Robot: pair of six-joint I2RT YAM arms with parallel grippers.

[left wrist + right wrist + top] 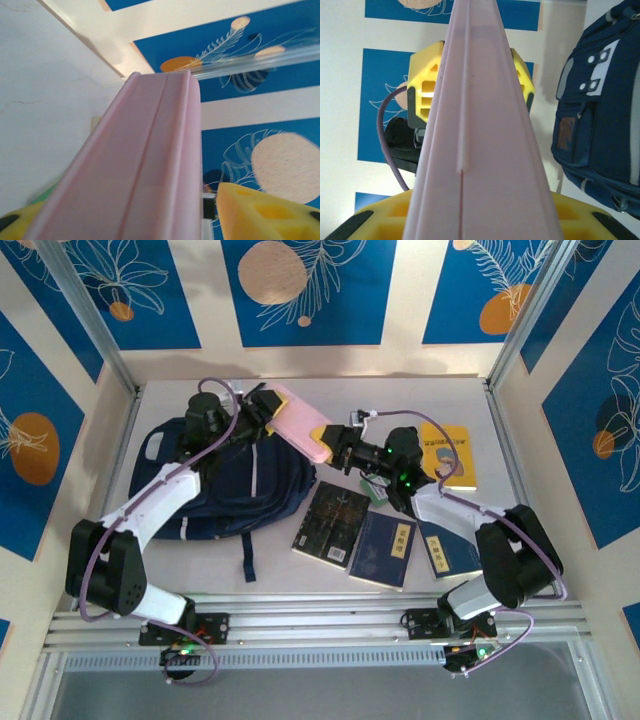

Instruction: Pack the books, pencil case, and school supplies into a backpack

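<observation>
Pencil case (300,425) hangs near the backpack (220,490), right fingers (385,220) clamped on one end; left fingers (260,210) flank the other, grip impossible to tell.

Lab test booth, aluminium rails (320,618), patterned walls (300,290)

Light is bright and even, coming from above. Only soft, weak shadows lie beside the backpack (275,480). In both wrist views the near pencil case (150,165) looks blurred.
</observation>
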